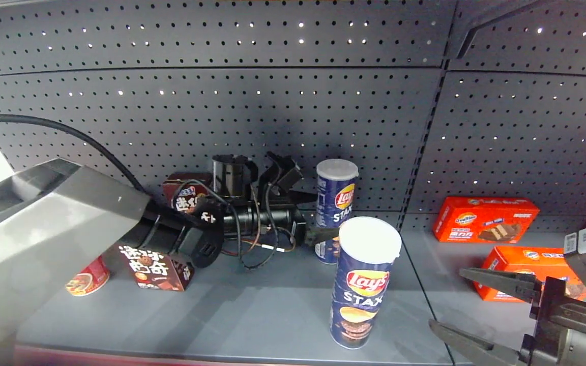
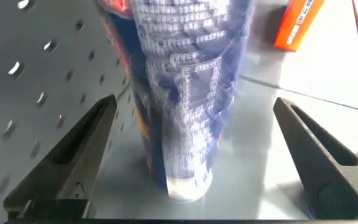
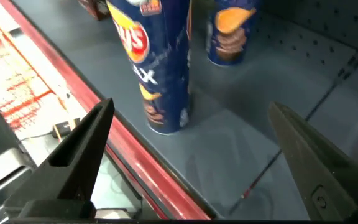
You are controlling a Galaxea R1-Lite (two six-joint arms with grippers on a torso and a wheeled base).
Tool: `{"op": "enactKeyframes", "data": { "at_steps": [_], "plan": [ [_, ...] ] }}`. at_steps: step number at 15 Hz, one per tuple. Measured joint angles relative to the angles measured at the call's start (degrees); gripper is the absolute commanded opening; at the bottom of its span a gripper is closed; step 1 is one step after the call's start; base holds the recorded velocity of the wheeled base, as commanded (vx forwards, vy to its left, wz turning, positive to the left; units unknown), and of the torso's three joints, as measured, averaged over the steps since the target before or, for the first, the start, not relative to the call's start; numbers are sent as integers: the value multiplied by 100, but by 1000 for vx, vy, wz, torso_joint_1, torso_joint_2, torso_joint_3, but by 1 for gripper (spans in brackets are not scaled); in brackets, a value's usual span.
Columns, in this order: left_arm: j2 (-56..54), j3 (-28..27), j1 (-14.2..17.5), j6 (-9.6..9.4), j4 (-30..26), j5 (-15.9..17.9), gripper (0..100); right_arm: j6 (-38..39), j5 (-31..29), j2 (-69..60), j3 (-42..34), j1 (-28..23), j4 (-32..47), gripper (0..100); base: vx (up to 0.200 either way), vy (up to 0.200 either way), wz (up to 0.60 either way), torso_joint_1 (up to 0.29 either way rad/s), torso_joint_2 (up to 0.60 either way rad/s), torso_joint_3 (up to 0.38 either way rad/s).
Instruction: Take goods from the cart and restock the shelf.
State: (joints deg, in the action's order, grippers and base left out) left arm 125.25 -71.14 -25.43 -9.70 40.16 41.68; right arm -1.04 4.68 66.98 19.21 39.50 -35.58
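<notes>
Grey shelf (image 1: 252, 315), pegboard (image 1: 222, 101) behind it.

Left arm lies across the shelf from the left, low over the deck. Left gripper (image 1: 325, 236) at the rear can (image 1: 336, 203): jaws released and spread wide, one finger on each side of the can, gaps visible on both sides in the left wrist view (image 2: 194, 104). Rear can upright, close to the pegboard.

Right gripper (image 1: 448, 297) hangs at the shelf's front right, jaws spread, nothing between them.

Front can (image 1: 364, 282) upright near the shelf's front edge, before the rear can and apart from it, left of the right gripper.

Two orange boxes lie flat on the right: one at the back (image 1: 486, 218), one nearer the front (image 1: 527, 269).

Brown box (image 1: 158, 269) stands on the left under the left arm; a second brown box (image 1: 186, 195) behind it.

Small red can (image 1: 87, 279) at far left, partly hidden by the arm.
</notes>
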Motion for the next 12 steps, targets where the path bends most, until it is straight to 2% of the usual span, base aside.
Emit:
{"op": "enactKeyframes", "data": {
  "at_steps": [3, 5, 7, 10, 12],
  "plan": [
    [-691, 861, 140, -4, 16, -317, 100, -11, -368, 229, -52, -122, 20, 100, 0, 0, 0, 0, 0, 0],
    [-1117, 1204, 187, 2, 13, -666, 100, -16, -735, 374, -78, -127, 72, 100, 0, 0, 0, 0, 0, 0],
    [-1521, 1457, 138, 34, -33, -1324, 100, -27, -1179, 596, -76, -113, 101, 100, 0, 0, 0, 0, 0, 0],
    [-1930, 1627, -111, 71, -143, -2216, 100, -27, -1595, 951, -50, -105, 102, 100, 0, 0, 0, 0, 0, 0],
    [-2142, 1713, -290, 87, -491, -3049, 100, -27, -1790, 1187, -37, -94, 105, 100, 0, 0, 0, 0, 0, 0]
  ]
}}
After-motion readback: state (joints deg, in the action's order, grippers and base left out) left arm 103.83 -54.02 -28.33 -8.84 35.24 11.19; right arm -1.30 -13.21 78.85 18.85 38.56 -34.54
